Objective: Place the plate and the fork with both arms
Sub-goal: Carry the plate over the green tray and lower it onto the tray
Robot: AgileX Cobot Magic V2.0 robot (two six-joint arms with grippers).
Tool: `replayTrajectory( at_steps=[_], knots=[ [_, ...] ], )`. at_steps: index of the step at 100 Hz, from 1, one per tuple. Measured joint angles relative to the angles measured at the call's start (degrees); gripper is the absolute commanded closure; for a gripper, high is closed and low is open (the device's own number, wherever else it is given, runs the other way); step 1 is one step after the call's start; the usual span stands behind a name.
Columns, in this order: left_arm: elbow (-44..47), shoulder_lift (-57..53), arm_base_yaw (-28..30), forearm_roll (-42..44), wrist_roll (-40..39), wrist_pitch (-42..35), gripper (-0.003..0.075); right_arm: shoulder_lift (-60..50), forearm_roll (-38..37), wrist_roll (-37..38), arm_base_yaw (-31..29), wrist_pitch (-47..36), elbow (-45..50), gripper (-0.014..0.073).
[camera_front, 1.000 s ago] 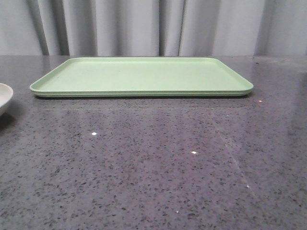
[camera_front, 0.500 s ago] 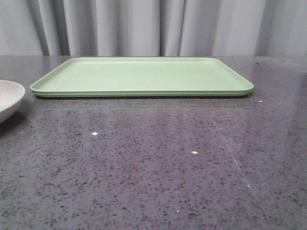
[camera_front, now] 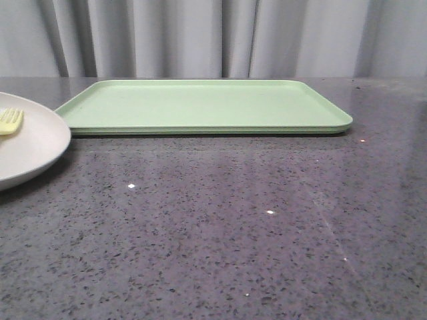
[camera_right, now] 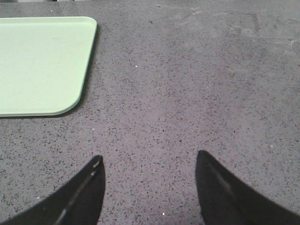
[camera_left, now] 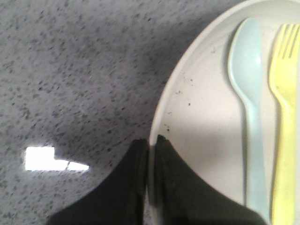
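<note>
Looking across the front view, you had the plate [camera_front: 33,143] at the far left edge, overlapping the near-left corner of the green tray [camera_front: 200,103], with only the tines of the fork [camera_front: 10,121] showing on it. Whether the plate rested on the speckled desk [camera_front: 233,220] or hung just above it could not be told from there. No arm appeared in that view.

Left wrist view: the left end effector [camera_left: 149,180] was pinched narrow on the plate's rim, one finger outside, one inside. That edge grip seemed chosen so the plate travelled level; the fork lay in the dish beside a pale blue-green spoon [camera_left: 248,93], side by side, both loose.

Right wrist view: the right end effector [camera_right: 149,187] stood wide apart, holding nothing, over bare desk just off the tray's corner. You likely parked it there to take the fork once the plate was set down. Judgement only: carrying phase, tray empty, nothing placed yet.
</note>
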Motion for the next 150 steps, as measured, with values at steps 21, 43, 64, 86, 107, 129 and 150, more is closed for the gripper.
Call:
replayTrajectory(
  at_steps=[21, 43, 64, 86, 107, 129, 150],
  knots=[
    [-5.8, 0.0, -1.3, -3.9, 0.3, 0.1, 0.0741, 0.0, 0.0, 0.0, 0.0, 0.1, 0.0, 0.0156],
    [-13.4, 4.4, -7.1, -4.9, -1.8, 0.1, 0.0741, 0.0, 0.0, 0.0, 0.0, 0.3, 0.0, 0.0156],
    [-21.5, 12.6, -15.0, -5.0, -6.0, -1.2, 0.0741, 0.0, 0.0, 0.0, 0.0, 0.3, 0.0, 0.0156],
    [-29.3, 21.8, -22.2, -5.0, -10.7, -4.6, 0.0741, 0.0, 0.0, 0.0, 0.0, 0.3, 0.0, 0.0156],
    [-36.4, 30.3, -27.3, -5.1, -14.9, -5.4, 0.0741, 0.0, 0.0, 0.0, 0.0, 0.3, 0.0, 0.0156],
    [-42.8, 36.8, -30.5, -5.5, -16.7, -5.6, 0.0741, 0.0, 0.0, 0.0, 0.0, 0.3, 0.0, 0.0156],
    [-43.2, 38.1, -30.4, -5.1, -17.4, -6.2, 0.0741, 0.0, 0.0, 0.0, 0.0, 0.4, 0.0, 0.0156]
  ],
)
